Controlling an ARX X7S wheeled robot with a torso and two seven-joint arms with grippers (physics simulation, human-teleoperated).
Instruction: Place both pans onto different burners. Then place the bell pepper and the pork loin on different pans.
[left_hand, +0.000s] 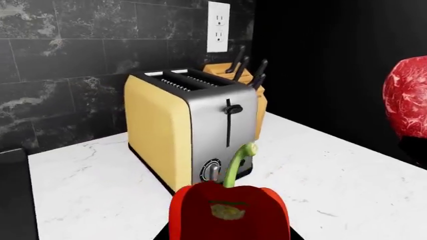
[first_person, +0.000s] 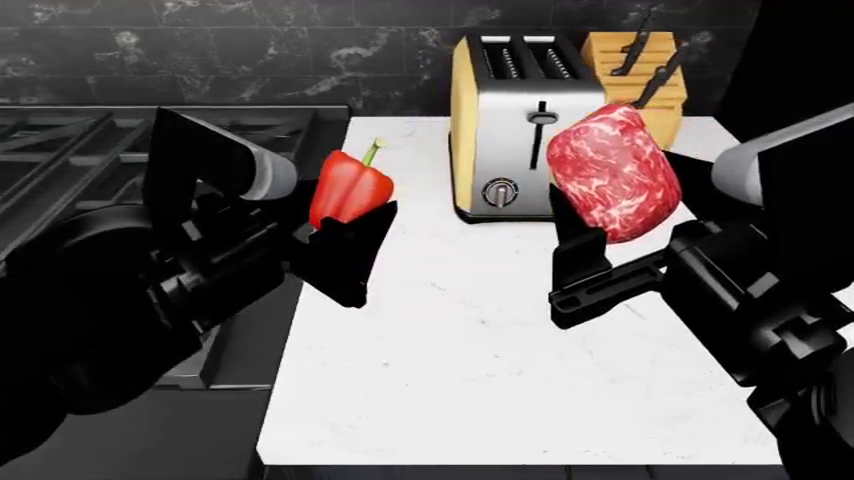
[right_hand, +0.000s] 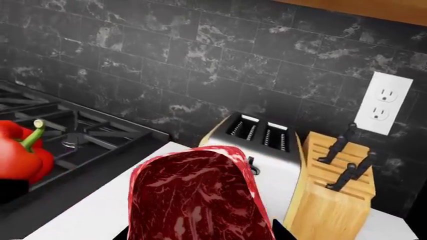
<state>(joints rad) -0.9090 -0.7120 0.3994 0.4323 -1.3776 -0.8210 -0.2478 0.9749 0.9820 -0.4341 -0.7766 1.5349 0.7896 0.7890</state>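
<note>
Head view is showing the bell pepper (first_person: 350, 188) being held up off the white counter (first_person: 454, 370), clamped in the left gripper (first_person: 340, 235) beside the stove grates (first_person: 80, 150), while the right gripper (first_person: 587, 255) is gripping the pork loin (first_person: 614, 170) aloft in front of the toaster (first_person: 521, 125) and knife block (first_person: 638, 70). Neither pan is showing in any view, so both arms are probably needing to carry leftward to the burners, keeping each piece high over the grate bars and well apart, lowering only once its own pan is sitting directly beneath.
</note>
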